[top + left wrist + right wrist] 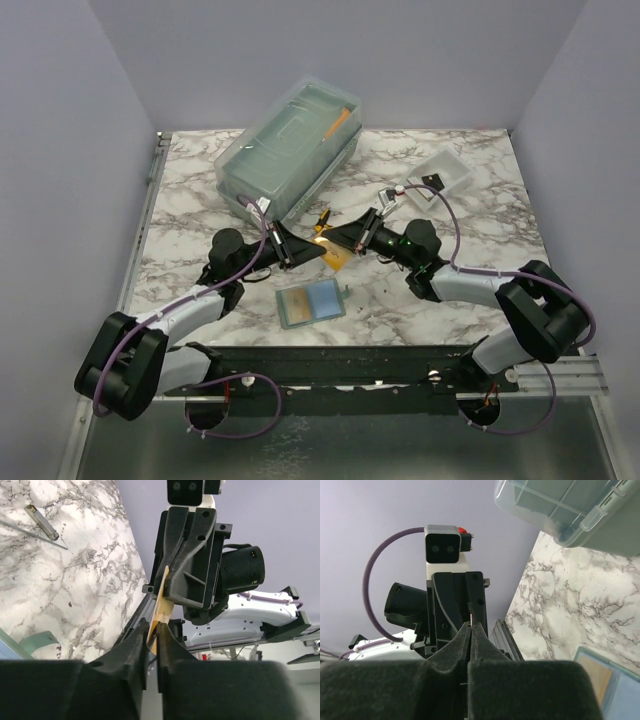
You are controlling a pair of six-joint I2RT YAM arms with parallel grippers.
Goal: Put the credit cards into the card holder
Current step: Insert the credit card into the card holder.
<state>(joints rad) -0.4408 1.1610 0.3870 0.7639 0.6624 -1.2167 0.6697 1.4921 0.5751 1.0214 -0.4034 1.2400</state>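
Above the tabletop [200,200], the right gripper [471,628] has its jaws clamped on the gold card [163,600]. The left gripper [152,630] has its jaws narrowly either side of the card's other end; I cannot tell whether they pinch it. The holder [310,302] lies open nearby.

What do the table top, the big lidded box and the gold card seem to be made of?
The table top looks like marble, white with grey veins, though it may be a printed laminate. The box seems to be translucent plastic, slightly cloudy; things inside show through it. The gold card is thin and stiff, probably plastic with a metallic gold finish; it looks straight, not bent.
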